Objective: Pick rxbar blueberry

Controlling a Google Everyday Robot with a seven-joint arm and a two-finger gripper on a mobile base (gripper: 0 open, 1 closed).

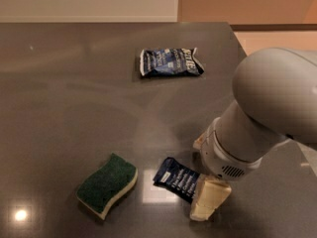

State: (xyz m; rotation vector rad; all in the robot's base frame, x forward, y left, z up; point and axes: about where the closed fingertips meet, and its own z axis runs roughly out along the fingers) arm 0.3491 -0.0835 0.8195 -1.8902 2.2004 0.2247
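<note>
Nearest the camera, the gripper (204,171) was down at the dark table (64,98) with its jaws apart. One cream finger (210,201) stood on the near side, overlapping one end of the rxbar blueberry (177,182), and the tip of the other showed beyond it, under the bulky white wrist (237,148). The bar lay flat, its labelled end pointing away from the jaws and its other end reaching in between them, or under the near one; the wrist hid which. The step in hand looked like the final approach for the grasp, with the jaws bracketing the bar but not closed on it. The next move probably called for settling both fingers either side of the slim wrapper and squeezing before any lift, since a flat bar slips easily. A green sponge (106,185) sat past the bar's free end, well clear of the jaws. A crinkled blue-and-white snack bag (170,62) lay far beyond the far jaw.
</note>
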